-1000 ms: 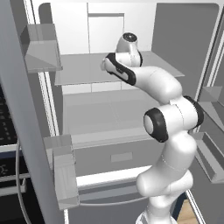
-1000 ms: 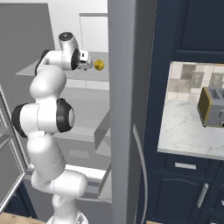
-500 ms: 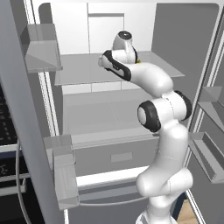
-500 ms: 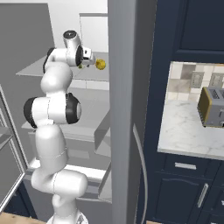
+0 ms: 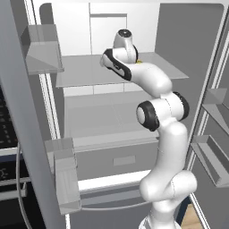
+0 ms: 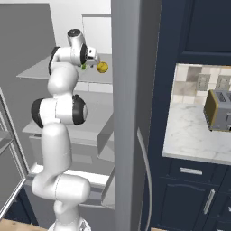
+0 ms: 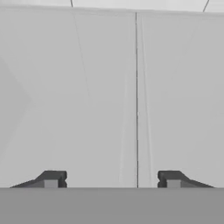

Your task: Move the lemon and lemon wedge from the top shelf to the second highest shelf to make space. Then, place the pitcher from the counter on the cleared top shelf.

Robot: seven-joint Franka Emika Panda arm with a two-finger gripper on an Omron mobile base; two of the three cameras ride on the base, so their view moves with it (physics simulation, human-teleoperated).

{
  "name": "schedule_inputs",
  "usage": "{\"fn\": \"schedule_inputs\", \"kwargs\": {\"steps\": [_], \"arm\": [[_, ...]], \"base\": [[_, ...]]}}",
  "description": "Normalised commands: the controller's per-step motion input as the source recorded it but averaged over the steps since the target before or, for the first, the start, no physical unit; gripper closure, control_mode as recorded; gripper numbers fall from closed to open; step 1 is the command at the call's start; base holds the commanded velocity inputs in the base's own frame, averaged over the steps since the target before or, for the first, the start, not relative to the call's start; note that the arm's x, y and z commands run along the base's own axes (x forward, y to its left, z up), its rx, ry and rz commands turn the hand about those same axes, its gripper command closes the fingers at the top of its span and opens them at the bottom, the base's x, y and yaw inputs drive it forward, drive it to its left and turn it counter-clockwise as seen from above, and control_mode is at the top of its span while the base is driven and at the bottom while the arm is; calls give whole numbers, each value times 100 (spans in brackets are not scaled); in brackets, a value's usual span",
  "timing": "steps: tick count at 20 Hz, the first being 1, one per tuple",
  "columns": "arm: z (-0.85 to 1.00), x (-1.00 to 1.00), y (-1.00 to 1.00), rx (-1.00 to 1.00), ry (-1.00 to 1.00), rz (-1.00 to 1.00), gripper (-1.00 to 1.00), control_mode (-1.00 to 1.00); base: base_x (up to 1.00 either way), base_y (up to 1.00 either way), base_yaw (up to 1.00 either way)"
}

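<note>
In the left base view our arm reaches up into the open fridge, and the hand sits over the top shelf (image 5: 80, 71) at upper centre of the frame. A sliver of yellow shows just right of the wrist, which we take for the lemon (image 5: 138, 62); the claw itself is hidden behind the hand.

In the right base view the claw (image 6: 94, 62) is at upper left, right up against the lemon (image 6: 103, 67), which rests on the top shelf. A small green speck shows under the hand; we cannot tell whether it is the wedge. Whether the fingers touch the fruit is too small to judge.

In the hand view the two fingertips (image 7: 51, 179) stand well apart at the bottom, with nothing between them, and beyond them lies the grey top shelf, with the back wall of the fridge only at the top edge.

We judge that we are on the first step, reaching for the lemon. Next, the claw needs to straddle the fruit and close, then carry it down to the second highest shelf (image 6: 63, 122).
</note>
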Motion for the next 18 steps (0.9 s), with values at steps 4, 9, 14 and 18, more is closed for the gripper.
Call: {"fn": "schedule_inputs", "kwargs": {"steps": [4,9,14,18], "arm": [[-38,0,0,-4,6,-6,100,-100],[-35,0,0,-4,7,-5,100,-100],[-21,-3,0,-1,0,-3,100,-100],[-27,-21,-1,0,-12,-5,100,-100]], "base": [[0,0,0],[0,0,0],[0,0,0],[0,0,0]]}}
